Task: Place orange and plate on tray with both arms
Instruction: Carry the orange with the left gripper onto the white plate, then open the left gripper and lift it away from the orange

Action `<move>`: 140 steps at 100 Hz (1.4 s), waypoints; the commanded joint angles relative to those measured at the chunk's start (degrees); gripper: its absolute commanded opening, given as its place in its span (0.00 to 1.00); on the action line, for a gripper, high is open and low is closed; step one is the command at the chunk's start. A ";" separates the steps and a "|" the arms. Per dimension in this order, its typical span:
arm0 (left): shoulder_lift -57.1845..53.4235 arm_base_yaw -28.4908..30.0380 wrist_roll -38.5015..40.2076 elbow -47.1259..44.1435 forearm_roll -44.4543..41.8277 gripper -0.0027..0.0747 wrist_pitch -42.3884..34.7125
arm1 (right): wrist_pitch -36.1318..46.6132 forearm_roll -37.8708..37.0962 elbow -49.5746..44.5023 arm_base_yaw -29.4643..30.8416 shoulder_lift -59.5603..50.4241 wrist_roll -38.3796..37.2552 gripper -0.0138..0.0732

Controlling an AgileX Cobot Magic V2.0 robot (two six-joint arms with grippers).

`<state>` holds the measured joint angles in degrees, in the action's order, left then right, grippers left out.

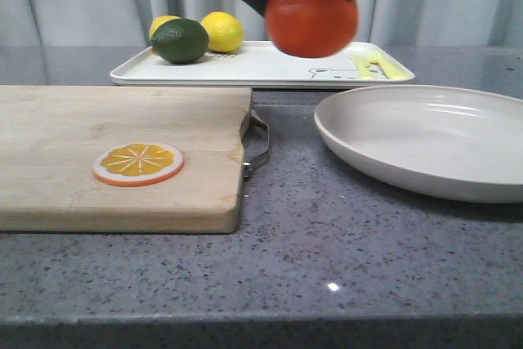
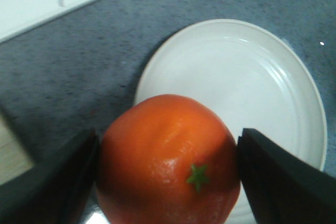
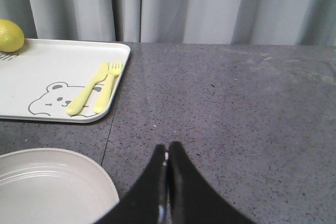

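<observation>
Your left hand (image 2: 168,177) is pinching the orange (image 1: 311,16), one dark finger (image 2: 50,182) pressed against each side, so the fruit hangs clear of the counter (image 1: 327,243) with nothing under it. In the front view it sits in front of the tray (image 1: 245,71), at the far middle of the scene; the left wrist view shows the plate (image 1: 425,140) on the counter below it, so you cannot say from these pictures that it is over the tray yet. Holding it high makes sense: it can pass over the tray's low rim without a knock.

The tray lies at the far side, with two lemons (image 1: 222,31) and a lime (image 1: 180,41) bunched at its far left end. The bear drawing (image 3: 55,98) and printed yellow cutlery (image 3: 97,87) mark the bare right half, the natural spot for both the orange and the plate.

The plate rests flat on the counter, near and to the right, just short of the tray and not touching it. Your right hand (image 3: 167,153) has its fingers pressed together, holding nothing, hovering beside the plate's rim. You will need it spread before it can take that rim.

The cutting board (image 1: 114,153) with the orange slice (image 1: 138,163) lies near left, out of the way.
</observation>
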<state>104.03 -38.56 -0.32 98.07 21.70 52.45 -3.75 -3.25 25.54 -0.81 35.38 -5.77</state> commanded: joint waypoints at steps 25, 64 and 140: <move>6.54 -8.72 -0.13 8.12 1.88 0.51 -3.81 | 4.93 -0.53 2.00 0.29 0.34 0.17 0.07; 8.97 -9.68 -0.23 9.70 1.88 0.61 -4.83 | 4.93 -0.53 2.00 0.29 0.34 0.17 0.07; 5.90 -9.32 -0.23 16.93 -3.98 0.65 5.81 | 4.30 -0.53 2.00 0.29 0.34 0.17 0.07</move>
<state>115.28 -47.86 -0.32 112.92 17.53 59.03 -3.75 -3.25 25.54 -0.81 35.38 -5.77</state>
